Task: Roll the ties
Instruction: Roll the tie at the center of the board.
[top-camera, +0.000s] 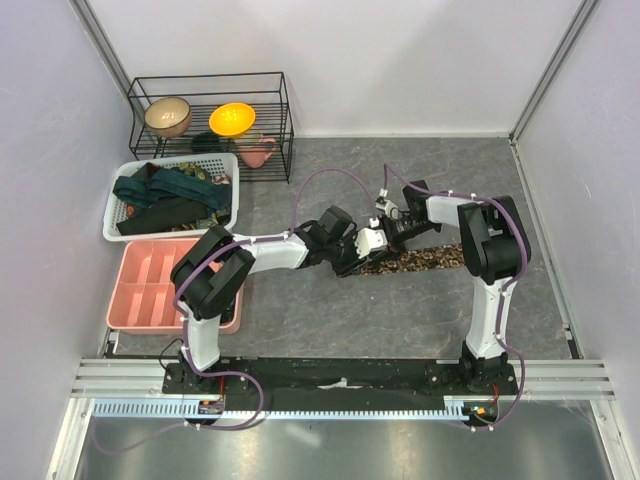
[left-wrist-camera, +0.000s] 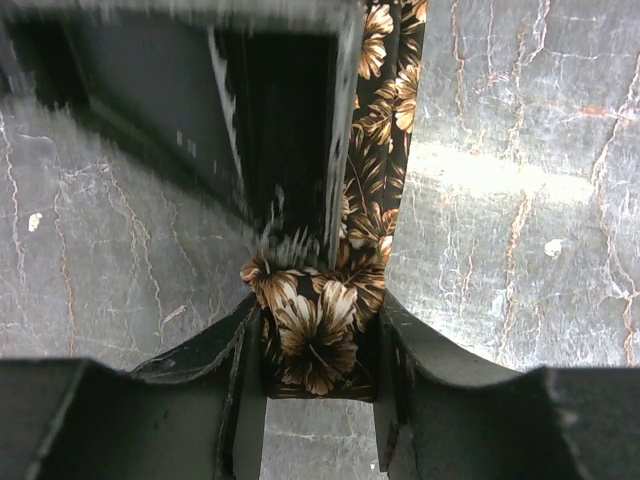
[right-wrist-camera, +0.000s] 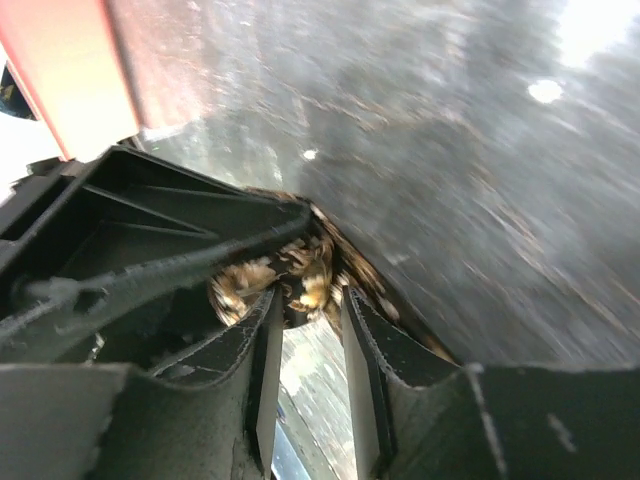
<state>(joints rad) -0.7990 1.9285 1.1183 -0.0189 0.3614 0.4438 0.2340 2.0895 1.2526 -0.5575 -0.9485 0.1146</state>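
A brown floral tie lies flat on the grey table, and one end is rolled into a small coil. My left gripper is shut on that coil, its jaws pressing both sides, and sits at the strip's left end. The flat strip runs away from the coil. My right gripper is open just at the coil, its jaws apart with the table showing between them. It meets the left gripper from the right. Dark teal and black ties lie in the white basket.
The white mesh basket stands at the left, with a pink compartment tray in front of it. A black wire rack at the back left holds bowls and a pink cup. Walls close in on three sides.
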